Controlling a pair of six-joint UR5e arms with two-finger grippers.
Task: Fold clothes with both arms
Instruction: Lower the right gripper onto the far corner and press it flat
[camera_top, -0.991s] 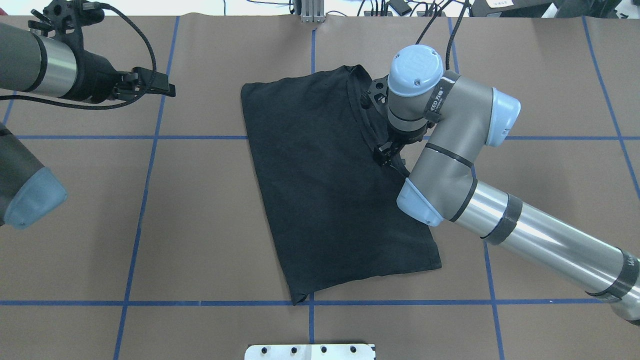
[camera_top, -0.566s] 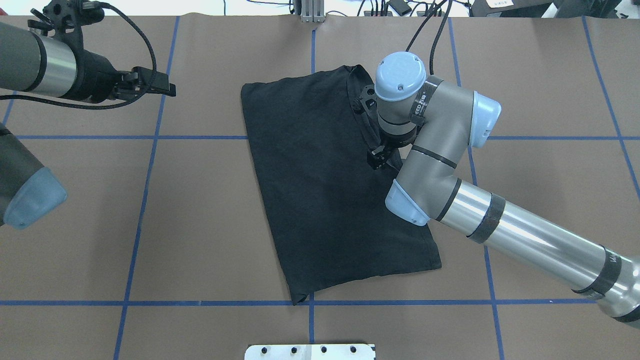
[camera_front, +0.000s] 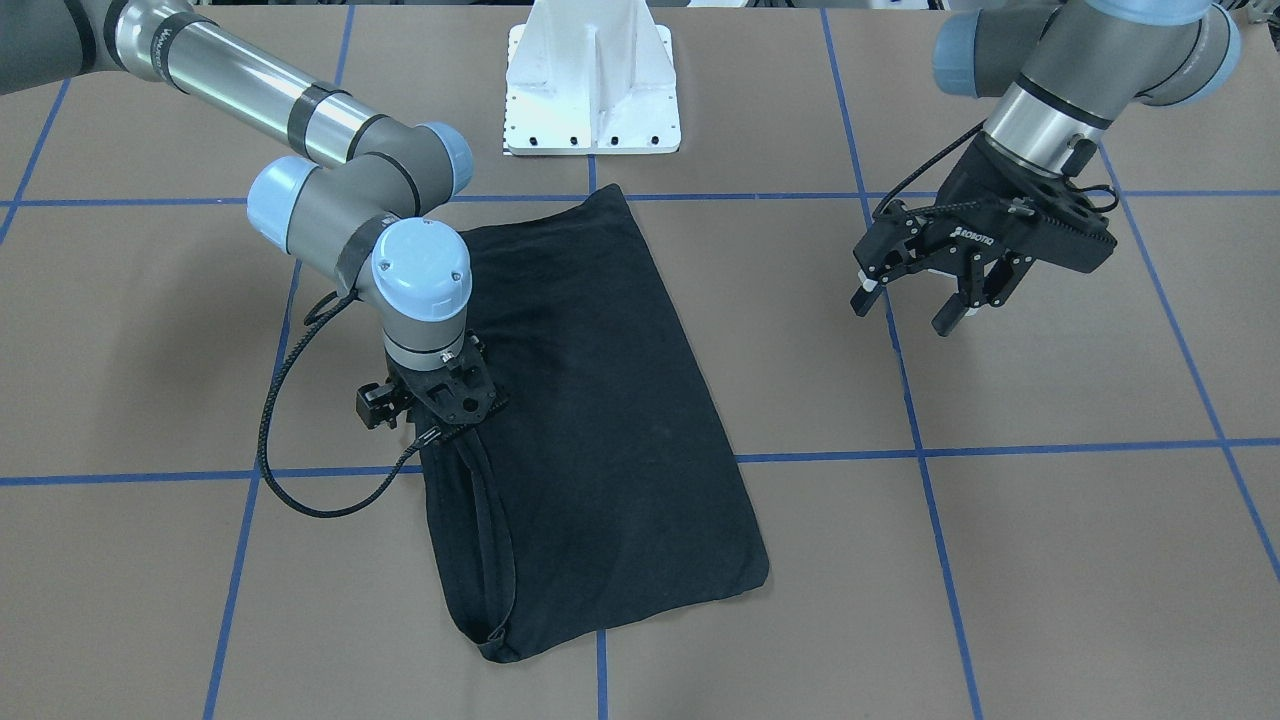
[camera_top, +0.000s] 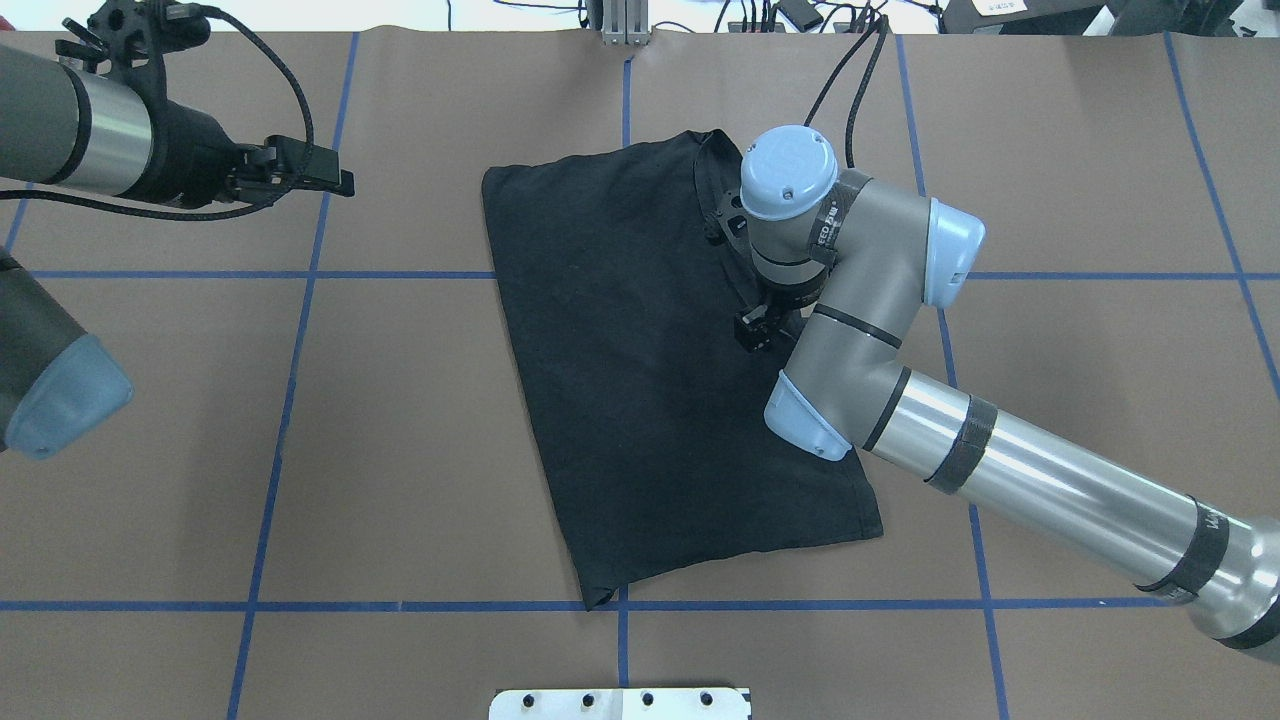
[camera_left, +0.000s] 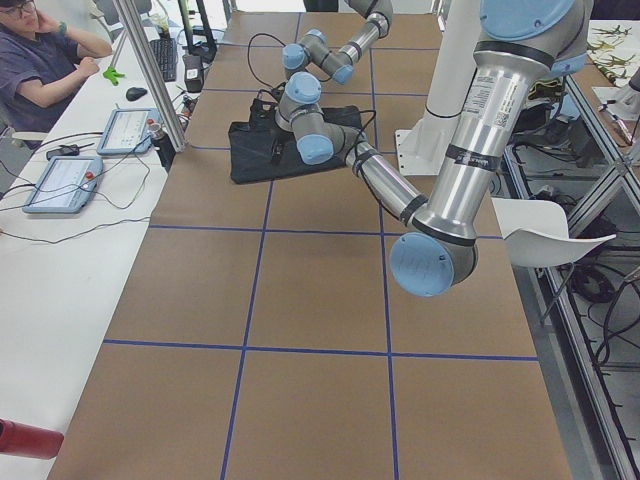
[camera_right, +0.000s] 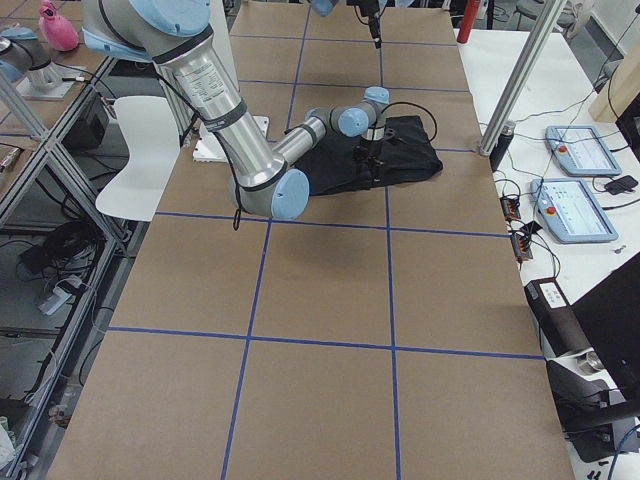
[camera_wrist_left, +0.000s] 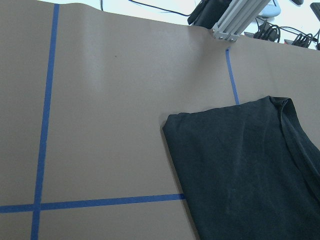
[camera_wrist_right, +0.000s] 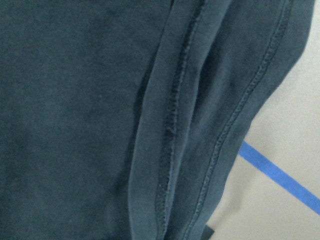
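Position: black T-shirt (camera_top: 640, 400) lies flat on the brown surface (camera_top: 400, 450), no print showing, folded into a long narrow panel.
Long axis: in the overhead view it runs on a diagonal, its far end slightly to the robot's left and its near end further to the right.
Right claw (camera_front: 435, 420): low over the shirt's right long edge, toward the far end, where stitched edges lie layered. It is parted, not pinching cloth.
Left claw (camera_front: 903, 312): fingers wide apart and holding nothing, hovering above the surface well apart from the shirt's far-left corner.
Direction from claws: most of the shirt spreads to the robot's left of the right claw and back toward the robot. From the left claw it lies to the robot's right.
Nearer arm: the right, plainly.
Judgement: a fold across the long axis would likely need the left claw brought to the far-left corner first.
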